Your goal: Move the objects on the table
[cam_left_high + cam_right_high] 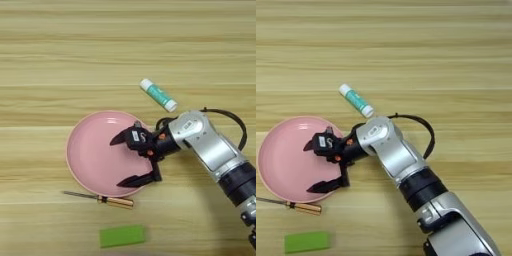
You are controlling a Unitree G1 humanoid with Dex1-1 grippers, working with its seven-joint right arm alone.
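Claw (spread, empty) over one pink plate; one glue stick.

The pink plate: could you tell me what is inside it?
The plate holds nothing visible; the open right gripper hovers over its right side, hiding that part.

A round pink plate lies flat on the wooden surface. A white-and-teal glue stick lies tilted behind it. A thin screwdriver with an amber handle lies just in front, and a flat green block lies nearer still.
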